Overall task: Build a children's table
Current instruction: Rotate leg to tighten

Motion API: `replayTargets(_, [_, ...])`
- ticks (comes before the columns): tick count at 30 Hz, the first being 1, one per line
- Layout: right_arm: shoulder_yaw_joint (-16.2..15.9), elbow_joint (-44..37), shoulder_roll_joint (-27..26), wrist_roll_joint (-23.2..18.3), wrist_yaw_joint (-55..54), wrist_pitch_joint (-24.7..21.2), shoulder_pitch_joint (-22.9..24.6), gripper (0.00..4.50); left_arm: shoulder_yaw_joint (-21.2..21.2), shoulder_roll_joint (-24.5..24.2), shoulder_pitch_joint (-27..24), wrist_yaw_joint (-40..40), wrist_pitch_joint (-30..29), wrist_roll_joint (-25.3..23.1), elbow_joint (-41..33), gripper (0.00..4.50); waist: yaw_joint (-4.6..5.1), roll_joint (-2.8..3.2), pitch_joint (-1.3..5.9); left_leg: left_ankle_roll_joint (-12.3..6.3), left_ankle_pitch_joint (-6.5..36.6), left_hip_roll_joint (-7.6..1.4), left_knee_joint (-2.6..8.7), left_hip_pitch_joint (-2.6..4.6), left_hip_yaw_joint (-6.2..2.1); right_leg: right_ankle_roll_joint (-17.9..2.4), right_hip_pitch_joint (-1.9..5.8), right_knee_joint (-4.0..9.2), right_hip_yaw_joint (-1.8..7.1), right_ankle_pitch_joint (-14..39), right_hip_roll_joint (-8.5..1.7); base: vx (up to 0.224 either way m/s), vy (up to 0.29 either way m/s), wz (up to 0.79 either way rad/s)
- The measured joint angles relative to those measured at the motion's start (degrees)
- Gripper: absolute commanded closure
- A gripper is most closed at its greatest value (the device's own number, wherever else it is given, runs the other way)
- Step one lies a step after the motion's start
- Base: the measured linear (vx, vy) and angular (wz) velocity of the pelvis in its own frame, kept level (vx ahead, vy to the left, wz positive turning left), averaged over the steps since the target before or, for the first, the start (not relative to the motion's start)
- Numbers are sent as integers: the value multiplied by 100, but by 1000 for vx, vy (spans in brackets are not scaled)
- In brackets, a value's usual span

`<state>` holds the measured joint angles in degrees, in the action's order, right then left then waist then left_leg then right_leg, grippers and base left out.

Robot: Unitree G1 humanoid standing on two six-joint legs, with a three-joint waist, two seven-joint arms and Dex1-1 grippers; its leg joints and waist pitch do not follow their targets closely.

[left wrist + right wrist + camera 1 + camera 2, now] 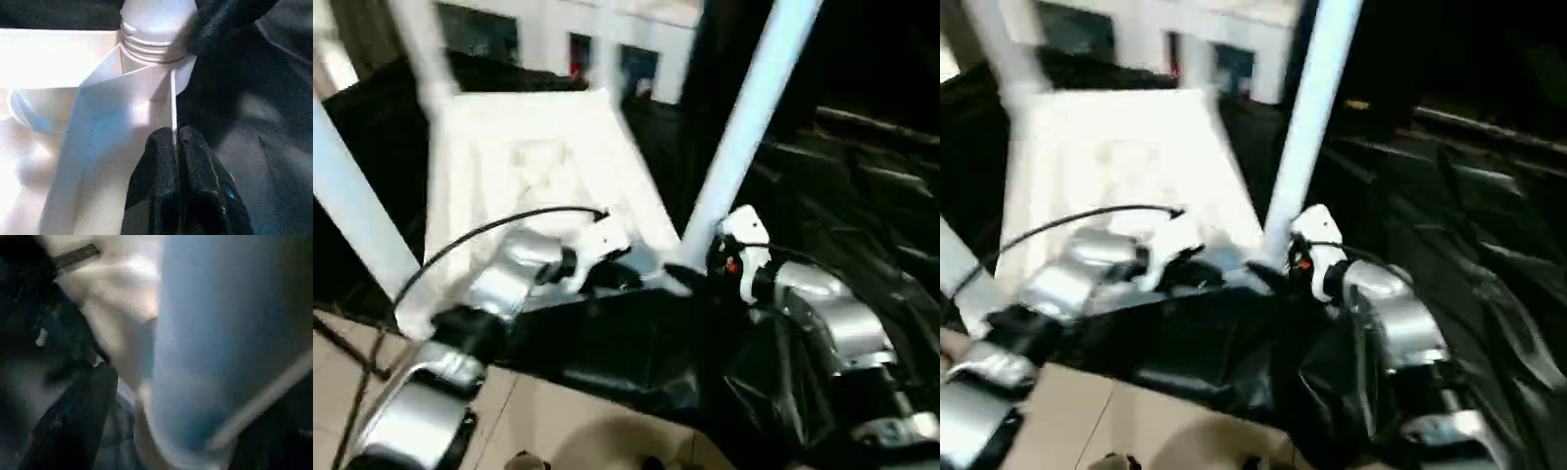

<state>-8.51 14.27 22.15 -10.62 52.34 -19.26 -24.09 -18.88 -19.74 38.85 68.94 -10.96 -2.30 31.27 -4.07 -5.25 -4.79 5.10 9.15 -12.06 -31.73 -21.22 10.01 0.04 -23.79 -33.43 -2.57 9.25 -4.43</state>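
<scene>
On the tabletop (538,166), no legible writing.

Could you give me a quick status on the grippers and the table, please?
Left gripper shut on tabletop rim. Right gripper at leg base. Leg upright in corner socket. Nothing in the way.
</scene>
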Motion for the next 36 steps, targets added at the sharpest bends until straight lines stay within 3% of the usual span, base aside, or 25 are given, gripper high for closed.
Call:
replayTargets(5, [-104, -124, 191, -102, 501, -18, 37, 69, -25, -211, -68, 374, -6, 88, -184, 450, -2, -1, 0, -12, 6, 1, -24, -10, 20, -22, -12, -4, 19, 24, -3, 0, 0, 0])
replayTargets(6, [-146, -202, 254, -101, 605, -17, 75, 95, -32, -263, -91, 463, -5, 100, -215, 450, -23, -1, 0, -12, 7, 1, -23, -9, 22, -23, -12, -4, 17, 26, -4, 0, 0, 0])
replayTargets(9, [-159, -224, 275, -97, 661, -15, 129, 108, -65, -315, -121, 564, 1, 113, -289, 450, -86, -1, -1, -9, 7, 0, -24, -5, 25, -23, -10, -8, 18, 26, -4, 0, 0, 0])
replayTargets(15, [-205, -191, 286, -62, 657, 18, 122, 175, -94, -344, -129, 589, 1, 109, -296, 450, -96, -2, 0, -5, 5, 1, -32, 7, 27, -21, -6, -29, 29, 26, -6, 0, 0, 0])
replayTargets(29, [-215, -192, 311, -1, 682, 247, 120, 240, -106, -348, -129, 575, 9, 89, -297, 450, -96, -4, 2, -4, 5, 0, -52, 10, 24, -8, -5, -58, 32, 35, -7, 0, 0, 0])
replayTargets(33, [-167, -192, 238, -55, 636, 241, 183, 243, -107, -349, -129, 565, 6, 86, -297, 450, -95, -7, 3, -4, 5, 0, -53, 12, 24, -8, -3, -59, 32, 35, -7, 0, 0, 0])
replayTargets(36, [136, -88, -193, -105, 115, 163, 327, 244, -45, -206, -80, 222, -27, 2, -103, 450, -89, -20, 13, -4, 5, 0, -55, 28, 22, -8, 12, -65, 31, 34, -6, 0, 0, 0])
